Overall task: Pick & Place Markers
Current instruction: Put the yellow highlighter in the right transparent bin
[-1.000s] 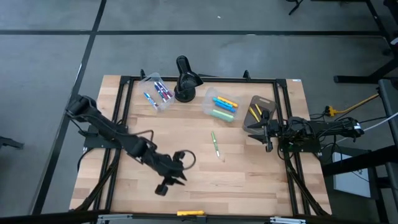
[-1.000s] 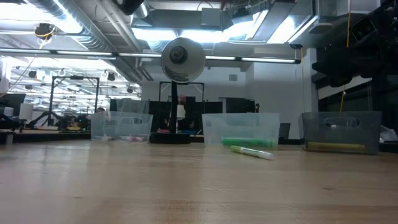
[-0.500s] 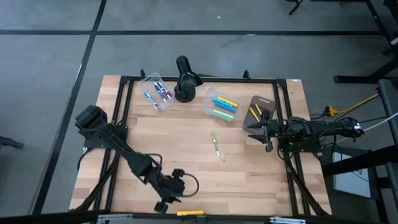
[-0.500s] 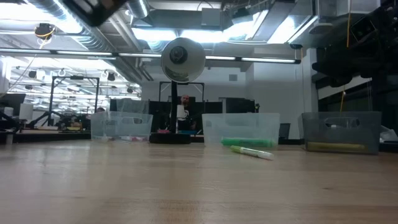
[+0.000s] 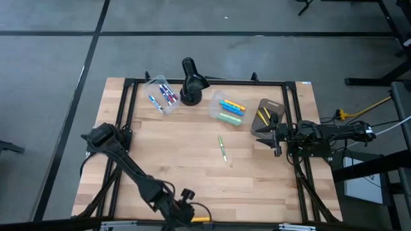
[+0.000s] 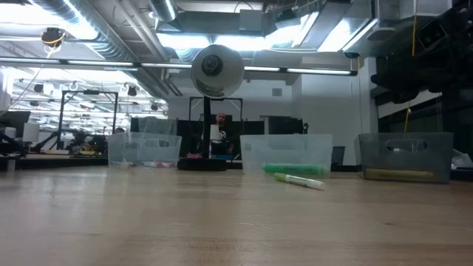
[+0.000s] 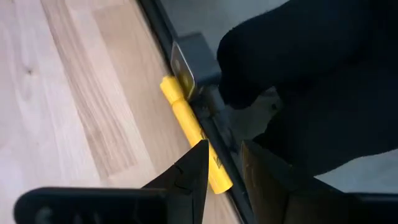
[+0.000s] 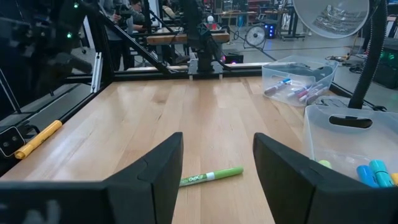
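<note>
A yellow marker (image 7: pixel 186 121) lies along the table's near edge against the black frame rail; it also shows in the high view (image 5: pixel 200 219) and the right wrist view (image 8: pixel 38 139). My left gripper (image 7: pixel 225 163) hovers over it, tilted down, open, its fingers on either side of the marker's one end. I cannot tell whether they touch it. A green marker (image 5: pixel 222 149) lies flat mid-table. My right gripper (image 8: pixel 216 163) waits open at the table's right side (image 5: pixel 276 136), with nothing between its fingers. More markers lie in the clear tubs.
Three clear tubs stand along the far side: left (image 5: pixel 160 97), middle (image 5: pixel 229 109) and right (image 5: pixel 268 114). A black desk lamp (image 5: pixel 191 82) stands between the first two. A black frame (image 5: pixel 128 115) runs around the table. Bare wood lies mid-table.
My left gripper has swung toward the table's near edge and gone down, ending over the yellow marker. The left arm has left the low view's upper left corner. The markers have stayed where they were.
</note>
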Robot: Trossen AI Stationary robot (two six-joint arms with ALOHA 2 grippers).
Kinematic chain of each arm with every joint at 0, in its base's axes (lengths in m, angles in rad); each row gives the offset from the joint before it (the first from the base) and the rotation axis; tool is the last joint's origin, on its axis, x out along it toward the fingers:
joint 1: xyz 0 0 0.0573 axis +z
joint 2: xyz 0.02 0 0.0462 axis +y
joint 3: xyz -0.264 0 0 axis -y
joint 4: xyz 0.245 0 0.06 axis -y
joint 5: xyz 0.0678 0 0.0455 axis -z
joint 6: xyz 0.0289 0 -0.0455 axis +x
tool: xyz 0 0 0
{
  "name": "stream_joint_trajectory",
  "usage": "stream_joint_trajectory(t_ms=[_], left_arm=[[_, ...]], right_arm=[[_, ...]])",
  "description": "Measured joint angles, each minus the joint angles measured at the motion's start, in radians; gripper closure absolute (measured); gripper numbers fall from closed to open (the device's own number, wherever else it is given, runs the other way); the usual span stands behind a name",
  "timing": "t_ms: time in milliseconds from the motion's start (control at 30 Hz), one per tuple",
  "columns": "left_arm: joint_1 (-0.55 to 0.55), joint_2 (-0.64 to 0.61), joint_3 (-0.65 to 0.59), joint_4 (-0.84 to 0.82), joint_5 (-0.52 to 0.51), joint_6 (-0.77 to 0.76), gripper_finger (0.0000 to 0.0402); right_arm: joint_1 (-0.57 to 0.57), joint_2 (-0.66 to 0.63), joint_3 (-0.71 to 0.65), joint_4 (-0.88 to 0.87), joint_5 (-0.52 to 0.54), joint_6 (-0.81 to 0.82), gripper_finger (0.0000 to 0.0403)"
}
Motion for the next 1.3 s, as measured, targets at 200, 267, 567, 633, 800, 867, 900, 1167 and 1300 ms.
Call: stream_joint_trajectory(t_ms=[200,267,567,633,800,867,900,1167,1300], left_arm=[[-0.033,0.080,0.055,-0.047,-0.041,-0.018,0.0311],[-0.043,0.099,0.057,-0.038,-0.059,-0.028,0.0311],[-0.077,0.171,0.058,-0.037,-0.158,-0.115,0.0311],[-0.079,0.181,0.058,-0.044,-0.179,-0.129,0.0311],[-0.084,0.189,0.058,-0.053,-0.158,-0.160,0.0311],[-0.083,0.189,0.058,-0.071,-0.156,-0.181,0.0308],[-0.083,0.189,0.058,-0.075,-0.157,-0.188,0.0304],[-0.080,0.220,0.058,-0.060,-0.171,-0.203,0.0262],[-0.082,0.227,0.059,-0.062,-0.221,-0.203,0.0250]], right_arm=[[0.000,0.000,0.000,0.000,0.000,0.000,0.0209],[0.000,0.000,0.000,0.000,0.000,0.000,0.0209],[0.000,0.000,0.000,0.000,0.000,0.000,0.0209],[0.000,0.000,0.000,0.000,0.000,0.000,0.0209],[0.000,0.000,0.000,0.000,0.000,0.000,0.0209],[0.000,0.000,0.000,0.000,0.000,0.000,0.0209],[0.000,0.000,0.000,0.000,0.000,0.000,0.0209],[0.000,0.000,0.000,0.000,0.000,0.000,0.0209],[0.000,0.000,0.000,0.000,0.000,0.000,0.0209]])
